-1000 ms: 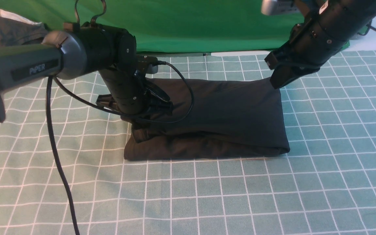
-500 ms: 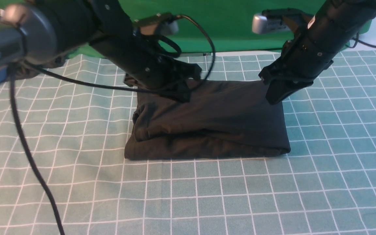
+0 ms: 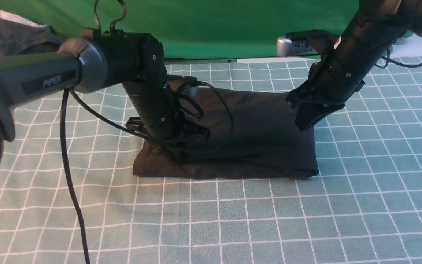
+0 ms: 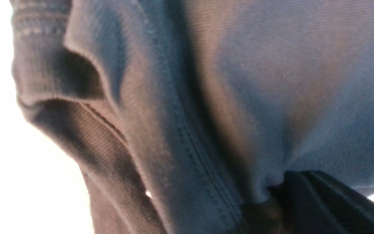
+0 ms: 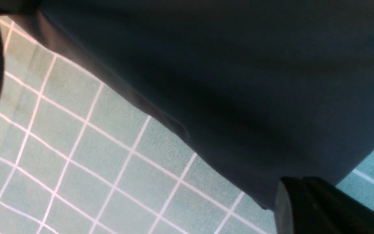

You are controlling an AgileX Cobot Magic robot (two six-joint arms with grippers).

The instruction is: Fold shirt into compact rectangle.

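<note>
The black shirt [image 3: 255,128] lies as a wide folded bundle mid-table; its print and neck label are hidden. My left gripper [image 3: 176,145] presses down on the bundle's left end, shut and empty. In the left wrist view, seamed cloth [image 4: 206,97] fills the frame and bunches against a dark finger [image 4: 320,201]. My right gripper [image 3: 303,123] is shut and empty above the shirt's right edge. In the right wrist view the shirt's corner [image 5: 255,113] ends at the black finger [image 5: 310,208].
A teal checked tablecloth [image 3: 233,220] covers the table. The big green cloth [image 3: 233,29] hangs at the back. A dark grey garment [image 3: 17,36] lies at the far left corner. The left arm's black cable [image 3: 68,154] trails down over the table's left side.
The left gripper rose and swung back, then came down forward onto the bundle's left end. The right gripper moved lower.
</note>
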